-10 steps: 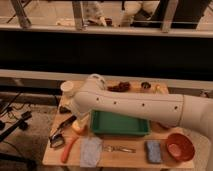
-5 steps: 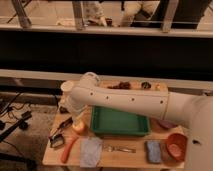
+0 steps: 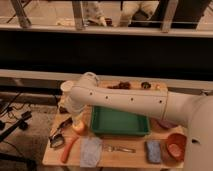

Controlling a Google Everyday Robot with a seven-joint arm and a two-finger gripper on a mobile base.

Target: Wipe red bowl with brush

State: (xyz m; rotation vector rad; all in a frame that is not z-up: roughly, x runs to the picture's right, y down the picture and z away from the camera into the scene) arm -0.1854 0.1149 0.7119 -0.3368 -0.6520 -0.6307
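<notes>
The red bowl (image 3: 176,145) sits at the front right corner of the wooden table (image 3: 127,158). The brush (image 3: 61,131) lies at the table's left edge, black handle pointing back and greyish head toward the front. My arm (image 3: 125,100) reaches from the right across the table and bends down at the left end. My gripper (image 3: 71,114) hangs over the left part of the table, just above and behind the brush and far from the bowl. The arm partly hides it.
A green tray (image 3: 120,122) fills the table's middle. An orange carrot-like stick (image 3: 69,149) lies by the brush, and a yellowish object (image 3: 79,128) sits under the gripper. In front are a grey cloth (image 3: 91,150), a utensil (image 3: 120,148) and a blue sponge (image 3: 153,151).
My arm has swung left and down, bringing the gripper lower over the table's left side, closer to the brush. The objects on the table have not moved.
</notes>
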